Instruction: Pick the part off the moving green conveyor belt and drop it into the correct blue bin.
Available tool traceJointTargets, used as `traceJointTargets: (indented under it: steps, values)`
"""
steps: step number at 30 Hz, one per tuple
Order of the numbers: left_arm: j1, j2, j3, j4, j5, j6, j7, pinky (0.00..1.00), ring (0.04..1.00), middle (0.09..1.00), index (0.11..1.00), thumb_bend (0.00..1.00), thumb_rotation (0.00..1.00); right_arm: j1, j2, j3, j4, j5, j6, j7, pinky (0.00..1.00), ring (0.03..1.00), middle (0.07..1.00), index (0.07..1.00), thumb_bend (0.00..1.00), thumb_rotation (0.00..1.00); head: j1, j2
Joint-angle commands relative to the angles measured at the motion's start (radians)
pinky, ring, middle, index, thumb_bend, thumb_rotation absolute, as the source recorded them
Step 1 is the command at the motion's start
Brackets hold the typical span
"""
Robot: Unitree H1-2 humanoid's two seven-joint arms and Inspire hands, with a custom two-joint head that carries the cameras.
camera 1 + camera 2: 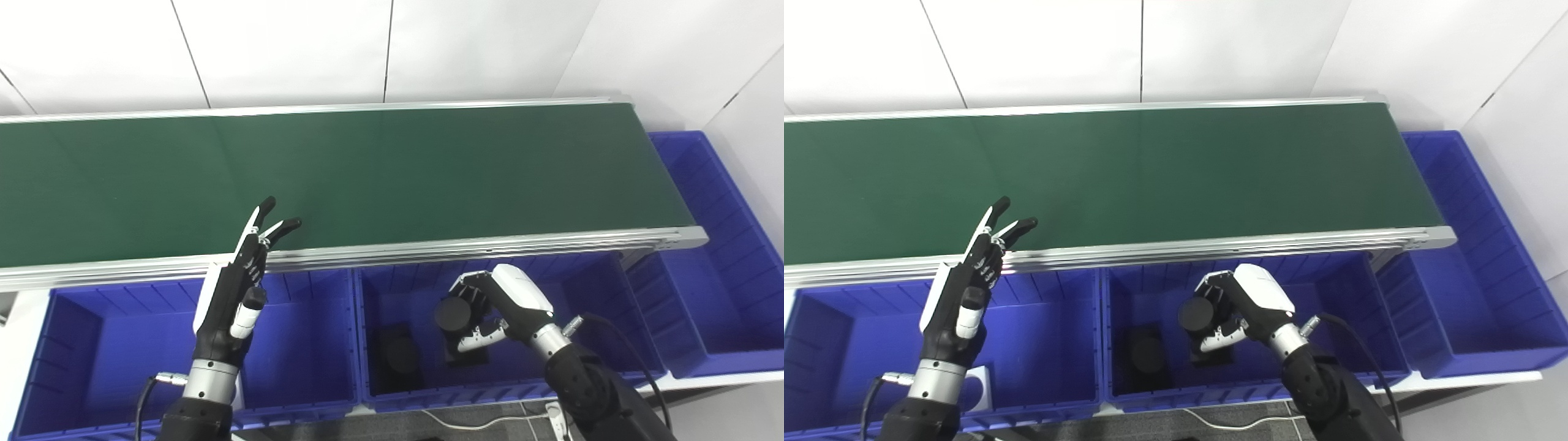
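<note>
We look down from two head cameras set side by side, both facing forward and steeply downward over the green conveyor belt [343,177] toward the white wall behind it. Both sit fairly near, with our arms entering from the bottom edge. The left eye view stands a little to the left, so everything falls further right in it than in the right eye view. Both views share the belt's near rail, its right end, the row of blue bins [1059,343] under the near edge, the end bin [723,257] and both hands.
</note>
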Motion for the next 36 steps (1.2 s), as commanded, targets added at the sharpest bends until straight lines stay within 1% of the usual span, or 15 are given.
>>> traceJointTargets:
  steps: [1, 2, 3, 4, 5, 6, 7, 8, 10, 12, 16, 22, 27, 32, 36]
  values:
    - [-0.006, 0.002, 0.001, -0.046, 0.0, -0.008, -0.001, 0.95, 0.891, 0.837, 0.973, 0.96, 1.0, -0.017, 0.001, -0.011, -0.022, 0.005, -0.034, -0.03, 0.34, 0.395, 0.48, 0.533, 0.52, 0.0, -0.002, 0.004]
    - [-0.007, 0.003, 0.002, -0.046, -0.004, -0.01, -0.003, 0.95, 0.893, 0.837, 0.973, 0.96, 1.0, -0.017, -0.001, -0.009, -0.027, 0.009, -0.023, -0.014, 0.34, 0.398, 0.487, 0.533, 0.52, 0.0, -0.005, 0.006]
    - [-0.008, 0.005, 0.003, -0.044, -0.006, -0.017, -0.004, 0.96, 0.891, 0.834, 0.972, 0.96, 1.0, -0.017, -0.004, -0.006, -0.034, 0.013, -0.009, 0.005, 0.37, 0.433, 0.528, 0.522, 0.52, 0.03, -0.005, 0.006]
    - [-0.008, 0.006, 0.003, -0.042, -0.007, -0.022, -0.005, 0.96, 0.887, 0.832, 0.972, 0.95, 1.0, -0.017, -0.006, -0.003, -0.039, 0.016, 0.001, 0.019, 0.41, 0.502, 0.591, 0.504, 0.52, 0.1, -0.008, 0.007]
    - [-0.009, 0.006, 0.004, -0.041, -0.01, -0.026, -0.005, 0.96, 0.886, 0.832, 0.972, 0.95, 1.0, -0.017, -0.01, -0.001, -0.045, 0.018, 0.014, 0.041, 0.41, 0.509, 0.597, 0.502, 0.52, 0.11, -0.009, 0.007]
    - [-0.009, 0.006, 0.005, -0.041, -0.01, -0.029, -0.005, 0.95, 0.88, 0.828, 0.97, 0.95, 1.0, -0.017, -0.014, 0.001, -0.05, 0.02, 0.027, 0.061, 0.46, 0.565, 0.641, 0.588, 0.72, 0.16, -0.008, 0.006]
    - [-0.009, 0.005, 0.006, -0.041, -0.009, -0.029, -0.004, 0.93, 0.873, 0.825, 0.967, 0.95, 1.0, -0.018, -0.017, 0.001, -0.053, 0.024, 0.034, 0.078, 0.51, 0.623, 0.687, 0.652, 0.84, 0.21, -0.007, 0.005]
    - [-0.01, 0.005, 0.006, -0.04, -0.006, -0.03, -0.003, 0.91, 0.867, 0.823, 0.965, 0.95, 1.0, -0.018, -0.019, 0.001, -0.055, 0.029, 0.039, 0.095, 0.56, 0.676, 0.729, 0.702, 0.93, 0.26, -0.007, 0.005]
    - [-0.011, 0.003, 0.008, -0.037, 0.001, -0.033, 0.001, 0.89, 0.864, 0.826, 0.965, 0.94, 1.0, -0.017, -0.021, -0.001, -0.06, 0.033, 0.051, 0.119, 0.6, 0.728, 0.769, 0.743, 0.98, 0.31, -0.007, 0.005]
    - [-0.015, -0.001, 0.009, -0.034, 0.002, -0.037, 0.004, 0.88, 0.859, 0.824, 0.963, 0.93, 1.0, -0.016, -0.023, -0.005, -0.065, 0.036, 0.061, 0.135, 0.62, 0.755, 0.797, 0.764, 1.0, 0.36, -0.008, 0.005]
    - [-0.023, -0.005, 0.009, -0.033, -0.004, -0.04, 0.004, 0.87, 0.85, 0.819, 0.96, 0.92, 1.0, -0.015, -0.025, -0.005, -0.069, 0.035, 0.07, 0.145, 0.64, 0.77, 0.813, 0.776, 1.0, 0.38, -0.008, 0.002]
    - [-0.04, -0.004, 0.012, -0.021, -0.016, -0.045, 0.0, 0.87, 0.845, 0.812, 0.964, 0.91, 1.0, -0.02, -0.026, -0.005, -0.07, 0.029, 0.072, 0.15, 0.62, 0.759, 0.802, 0.774, 1.0, 0.37, -0.014, -0.003]
    - [-0.064, -0.01, 0.016, -0.011, -0.015, -0.033, 0.004, 0.87, 0.852, 0.809, 0.965, 0.92, 1.0, -0.032, -0.026, -0.007, -0.046, 0.031, 0.047, 0.135, 0.61, 0.75, 0.795, 0.768, 1.0, 0.37, -0.007, -0.015]
    - [-0.086, -0.013, 0.025, 0.018, -0.021, -0.039, 0.006, 0.88, 0.856, 0.807, 0.963, 0.93, 1.0, -0.024, -0.028, -0.012, -0.074, 0.036, 0.038, 0.126, 0.61, 0.746, 0.792, 0.767, 1.0, 0.37, 0.009, -0.028]
    - [-0.092, -0.013, 0.025, 0.026, -0.014, -0.046, 0.005, 0.88, 0.849, 0.807, 0.962, 0.93, 1.0, 0.005, -0.019, -0.027, -0.135, 0.049, 0.008, 0.093, 0.6, 0.746, 0.789, 0.763, 1.0, 0.46, 0.051, -0.035]
